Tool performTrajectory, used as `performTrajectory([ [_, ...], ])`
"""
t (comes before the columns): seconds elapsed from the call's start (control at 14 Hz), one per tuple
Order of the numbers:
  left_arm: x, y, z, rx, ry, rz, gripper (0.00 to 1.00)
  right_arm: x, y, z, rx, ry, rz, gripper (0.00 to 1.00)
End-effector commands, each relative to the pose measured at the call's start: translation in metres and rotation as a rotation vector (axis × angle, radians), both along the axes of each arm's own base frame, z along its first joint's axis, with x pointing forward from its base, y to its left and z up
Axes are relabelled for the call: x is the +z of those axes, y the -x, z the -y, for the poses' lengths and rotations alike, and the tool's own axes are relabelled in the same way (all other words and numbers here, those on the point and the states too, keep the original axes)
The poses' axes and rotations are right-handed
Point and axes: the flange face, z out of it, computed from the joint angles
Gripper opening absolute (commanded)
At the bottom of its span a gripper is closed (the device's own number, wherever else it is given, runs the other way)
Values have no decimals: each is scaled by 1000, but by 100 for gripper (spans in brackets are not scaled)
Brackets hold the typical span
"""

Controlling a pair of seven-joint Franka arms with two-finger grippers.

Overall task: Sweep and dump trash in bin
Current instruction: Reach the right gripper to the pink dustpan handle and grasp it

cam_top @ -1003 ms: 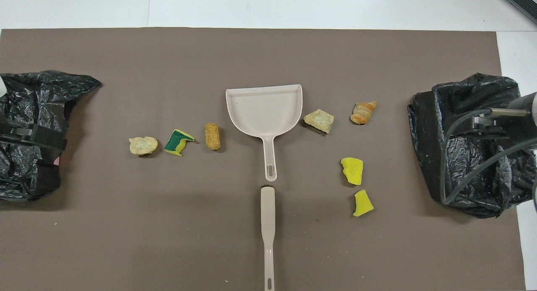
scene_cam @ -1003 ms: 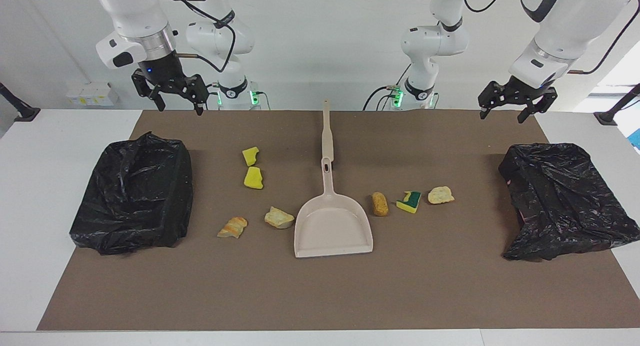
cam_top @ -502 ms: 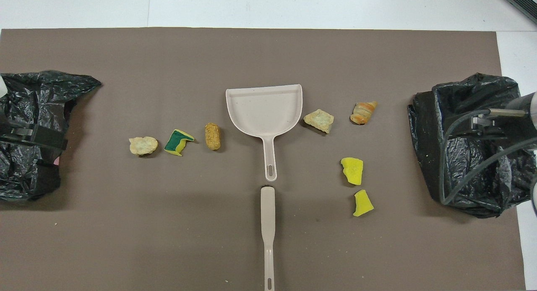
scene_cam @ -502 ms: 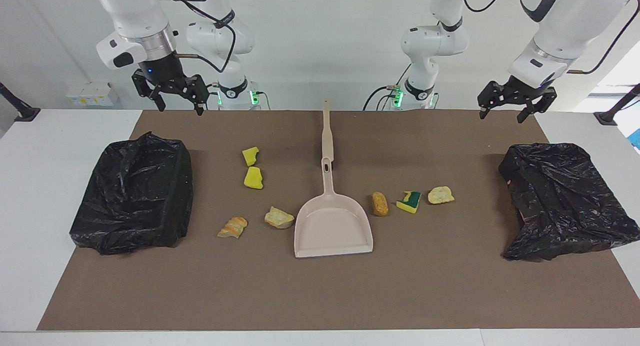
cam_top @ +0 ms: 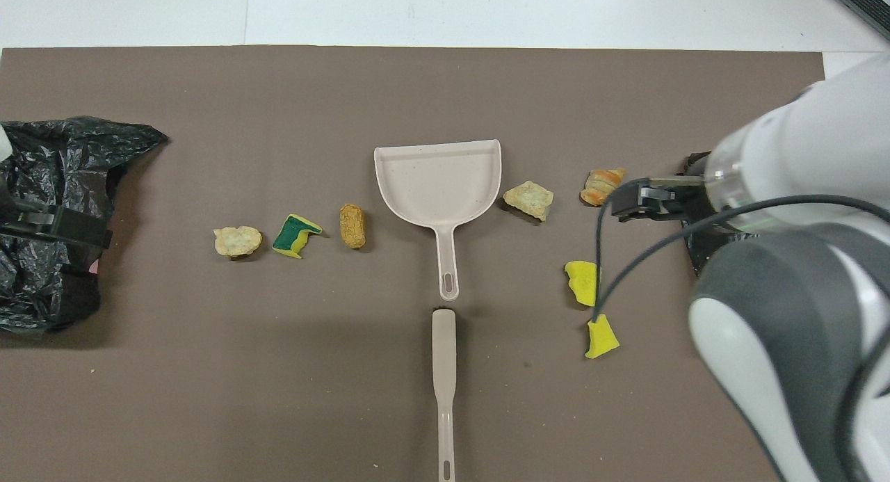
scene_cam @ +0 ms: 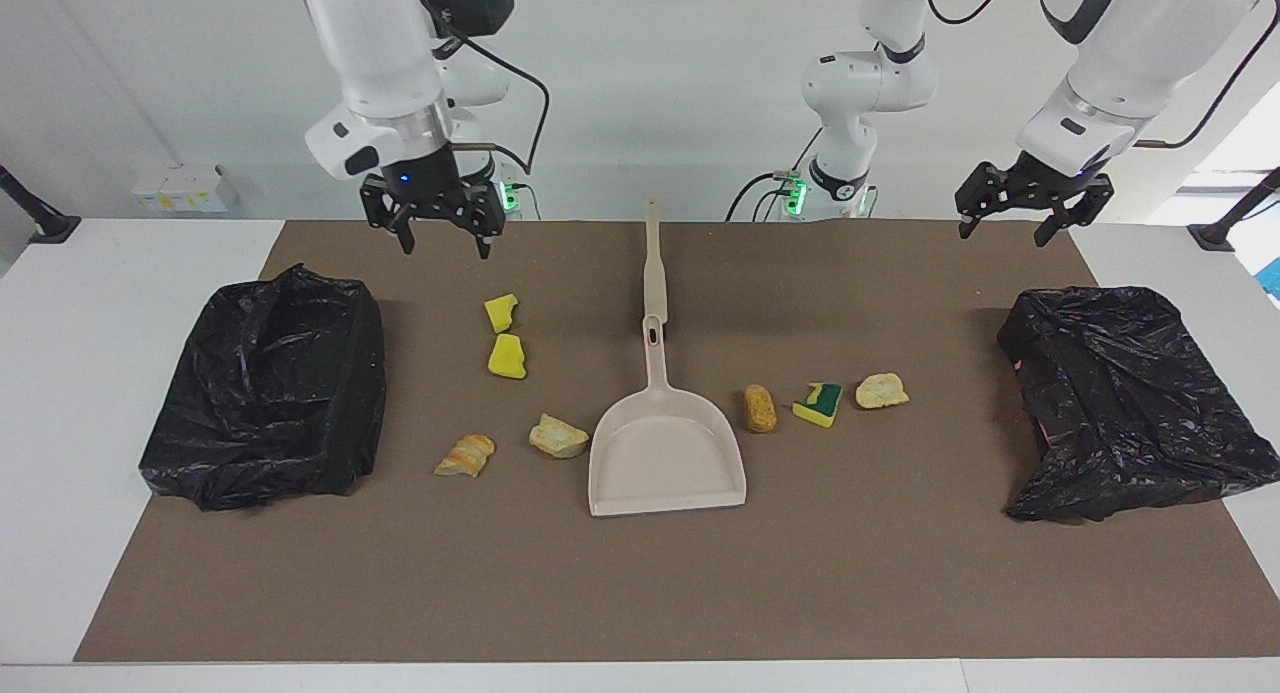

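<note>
Sweeping suits the trash [scene_cam: 506,356]: light, soft scraps flanking the dustpan [scene_cam: 667,463]. Grip the brush [scene_cam: 654,265] mid-handle. Your right gripper [scene_cam: 444,239] and left gripper [scene_cam: 1008,227] hang open, empty.

Seven scraps of trash lie on the brown mat of the table [scene_cam: 640,593], all apart from one another. Toward the right arm's end are two bright yellow sponge chunks [scene_cam: 501,313] [scene_cam: 507,357], one just farther from the robots than the other, then a pale bread lump [scene_cam: 558,437] and a striped tan-orange lump [scene_cam: 465,456] farther still. Toward the left arm's end three lie in a loose row: a brown oblong lump [scene_cam: 760,409], a yellow sponge with a green face [scene_cam: 819,404] tilted upward, and a pale bread lump [scene_cam: 881,391].
</note>
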Motion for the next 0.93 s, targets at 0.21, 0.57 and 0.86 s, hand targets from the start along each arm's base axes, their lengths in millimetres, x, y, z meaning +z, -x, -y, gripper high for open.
performTrajectory([
  [0.21, 0, 9, 1, -4, -4, -7, 100, -89, -31, -100, -34, -8, -9, 100],
  [0.57, 0, 9, 1, -4, -4, -7, 100, -137, -19, -170, 13, -23, -13, 100],
  [0.86, 0, 9, 2, -5, -4, -7, 100, -183, -11, -204, 83, 6, 1, 100],
])
